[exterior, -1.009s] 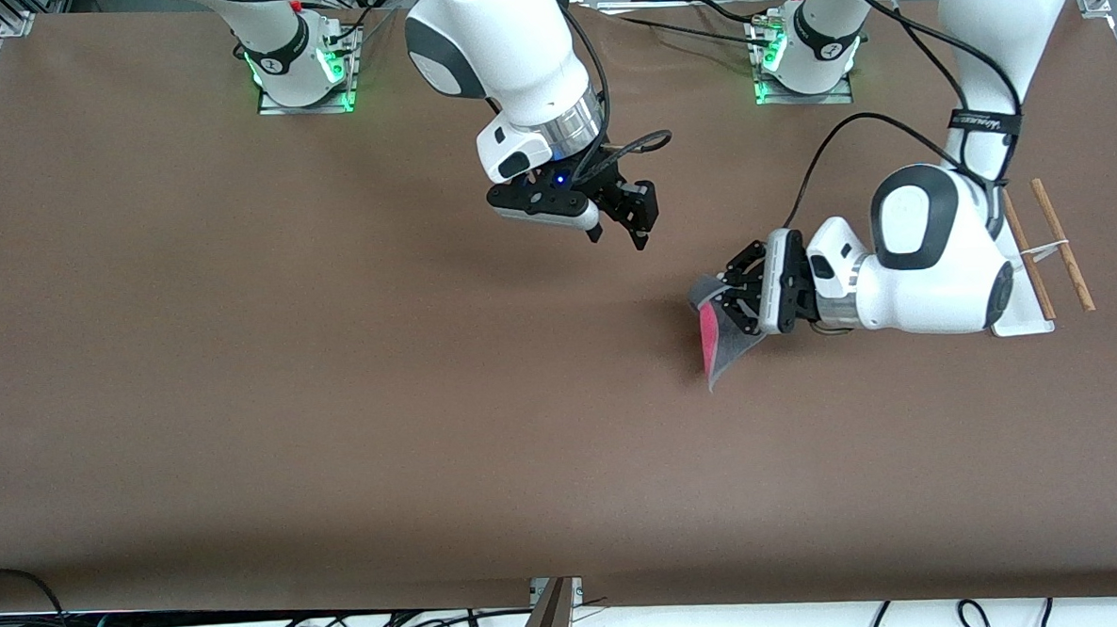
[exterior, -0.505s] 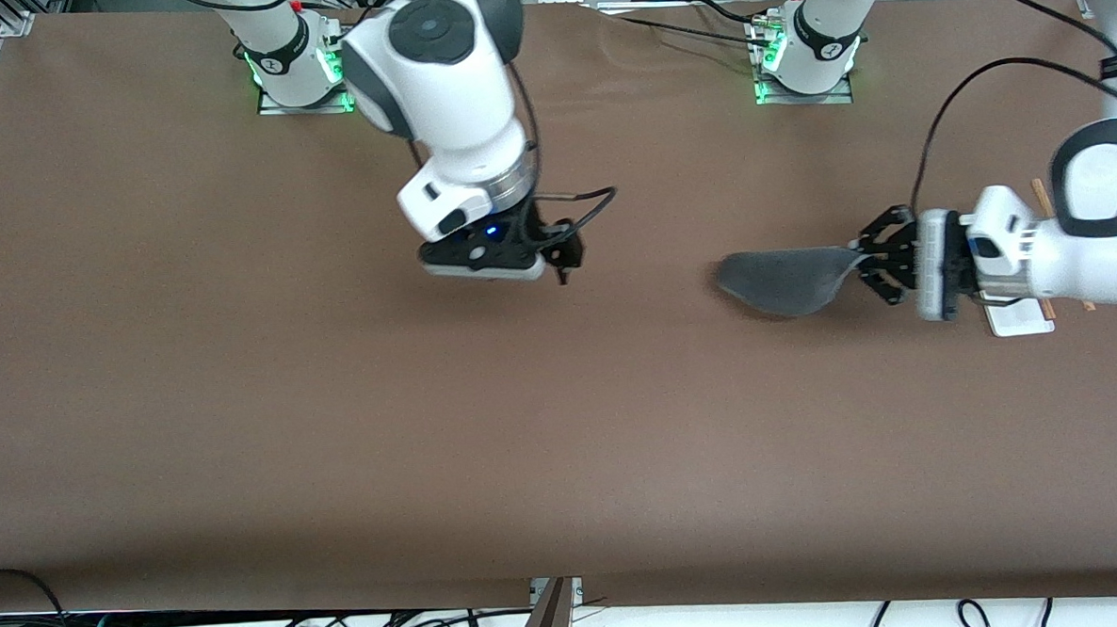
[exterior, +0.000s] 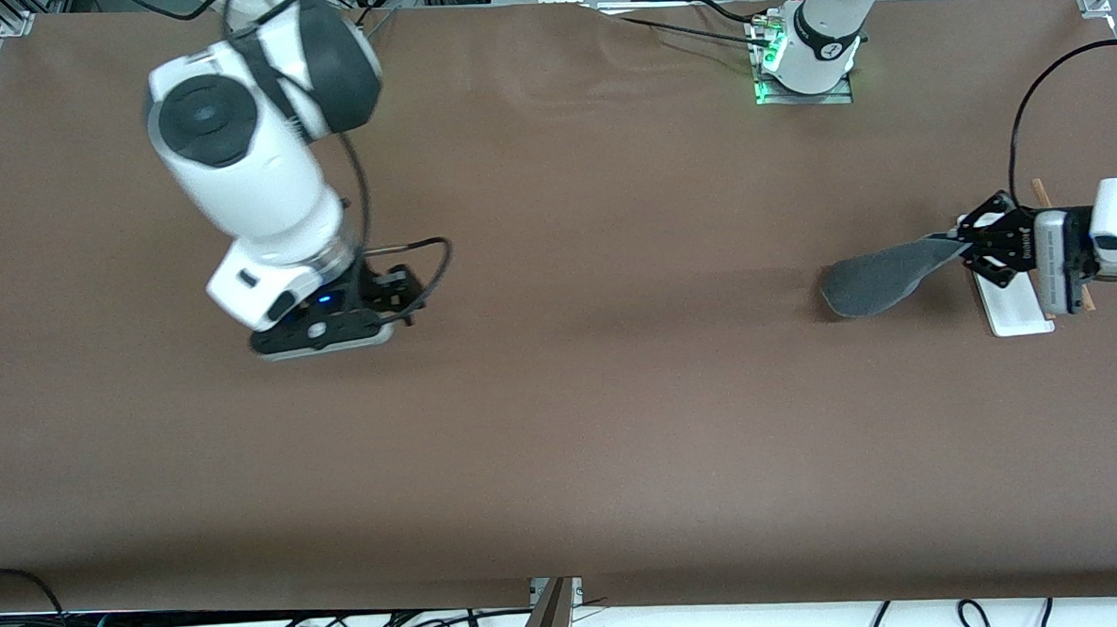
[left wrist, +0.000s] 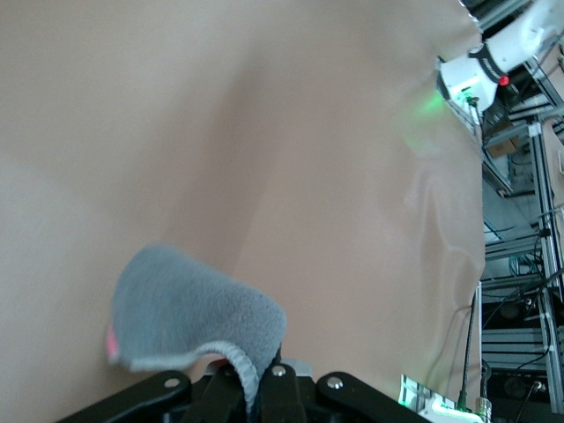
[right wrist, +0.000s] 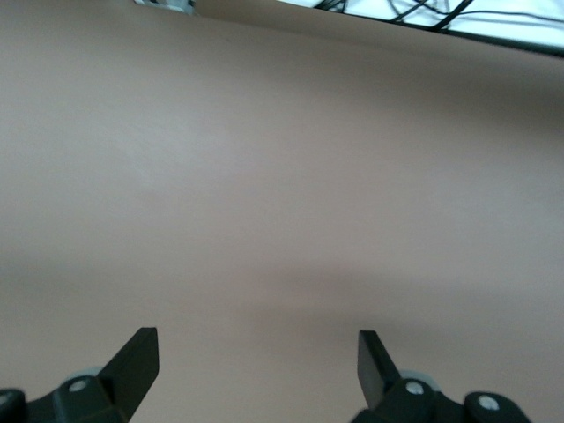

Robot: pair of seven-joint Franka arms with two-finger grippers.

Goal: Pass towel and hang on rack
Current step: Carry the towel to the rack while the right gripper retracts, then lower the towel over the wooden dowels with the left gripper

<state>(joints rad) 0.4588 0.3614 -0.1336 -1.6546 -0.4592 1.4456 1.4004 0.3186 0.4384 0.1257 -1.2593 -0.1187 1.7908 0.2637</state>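
- The left gripper (exterior: 966, 250) is up over the rack (exterior: 1016, 310) at the left arm's end of the table (exterior: 563, 426), its fingers clamped tight on one edge of the towel (exterior: 882, 280).
- In the front view the towel runs out from that gripper toward about 8 o'clock, a flat dark grey tongue clear of the table, with its shadow on the brown surface under it.
- In the left wrist view the towel (left wrist: 189, 308) bulges out just ahead of the gripper (left wrist: 256, 388); the pale trim curls down into the pinch, and a bit of pink-red shows at the free corner.
- Of the rack, the white base shows under the left gripper, and short bits of wooden rod show beside the wrist.
- The right gripper (exterior: 398, 297) is over bare table toward the right arm's end, well apart from the towel and rack.
- The right wrist view shows its fingers (right wrist: 137, 361) spread wide with nothing between them.
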